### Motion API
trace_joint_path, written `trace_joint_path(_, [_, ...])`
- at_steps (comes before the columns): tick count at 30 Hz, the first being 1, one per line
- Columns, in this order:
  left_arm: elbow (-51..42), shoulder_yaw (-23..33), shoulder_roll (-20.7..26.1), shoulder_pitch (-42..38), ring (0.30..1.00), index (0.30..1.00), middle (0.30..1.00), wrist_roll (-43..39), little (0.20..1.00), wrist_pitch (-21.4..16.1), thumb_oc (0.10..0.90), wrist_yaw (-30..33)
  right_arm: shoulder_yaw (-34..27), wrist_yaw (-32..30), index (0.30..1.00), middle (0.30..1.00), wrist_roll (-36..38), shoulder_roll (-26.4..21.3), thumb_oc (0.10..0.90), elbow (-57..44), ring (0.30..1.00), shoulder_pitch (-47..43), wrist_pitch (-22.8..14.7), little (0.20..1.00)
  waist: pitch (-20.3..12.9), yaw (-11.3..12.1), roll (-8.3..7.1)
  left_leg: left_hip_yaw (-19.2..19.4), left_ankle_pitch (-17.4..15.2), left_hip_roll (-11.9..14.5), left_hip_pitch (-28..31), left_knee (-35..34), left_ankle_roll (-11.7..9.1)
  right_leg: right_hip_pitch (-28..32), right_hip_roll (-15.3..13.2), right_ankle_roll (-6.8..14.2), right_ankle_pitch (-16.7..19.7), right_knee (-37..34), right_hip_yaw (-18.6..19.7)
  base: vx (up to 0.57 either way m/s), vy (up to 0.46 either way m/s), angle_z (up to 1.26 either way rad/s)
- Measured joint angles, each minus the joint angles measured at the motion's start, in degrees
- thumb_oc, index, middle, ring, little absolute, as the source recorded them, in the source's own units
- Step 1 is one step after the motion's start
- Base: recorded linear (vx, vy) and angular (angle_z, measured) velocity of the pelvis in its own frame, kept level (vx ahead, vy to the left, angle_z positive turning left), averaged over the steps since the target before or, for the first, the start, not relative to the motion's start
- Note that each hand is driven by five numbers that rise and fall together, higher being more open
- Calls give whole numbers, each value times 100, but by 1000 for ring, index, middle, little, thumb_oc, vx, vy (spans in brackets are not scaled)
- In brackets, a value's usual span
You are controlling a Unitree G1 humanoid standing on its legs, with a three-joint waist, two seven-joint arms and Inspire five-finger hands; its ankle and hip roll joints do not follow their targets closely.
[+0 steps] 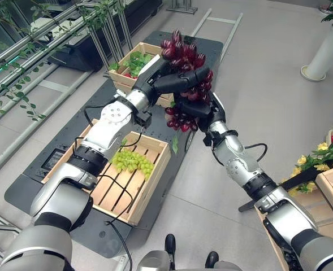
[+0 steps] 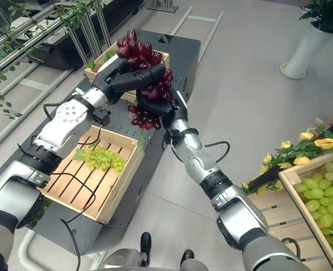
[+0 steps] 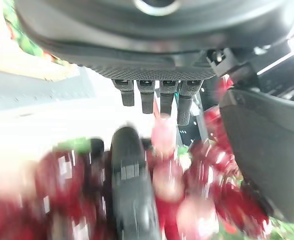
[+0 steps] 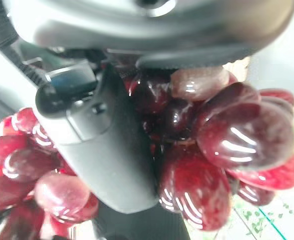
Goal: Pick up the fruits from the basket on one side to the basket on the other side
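Hands: two, left hand (image 1: 174, 79) and right hand (image 1: 197, 107), clasping one red grape bunch (image 1: 184, 56).

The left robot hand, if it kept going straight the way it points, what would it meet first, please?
Most likely the red grapes: the left robot hand already lies against the bunch, with the right robot hand just past it. Depth is hard to judge.

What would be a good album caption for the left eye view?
Both hands, left hand and right hand, lift red grapes above a crate holding green grapes.
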Motion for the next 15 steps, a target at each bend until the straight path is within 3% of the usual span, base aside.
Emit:
trace_joint_path(9, [457, 712, 13, 733, 900, 900, 900, -18, 900, -329, 800, 668, -479, 22, 300, 300, -6, -48, 400, 238, 300, 609, -20, 300, 0, -119, 0, 12, 1, 6, 38, -22, -1, 21, 4, 0, 0, -1, 13, 0, 0, 0])
trace_joint_path(15, [457, 1175, 15, 927, 900, 900, 900, -217, 900, -823, 800, 1049, -822, 67, 300, 300, -8, -75, 400, 572, 300, 848, -26, 300, 0, -135, 0, 29, 1, 8, 52, -28, -1, 26, 5, 0, 0, -1, 31, 0, 0, 0])
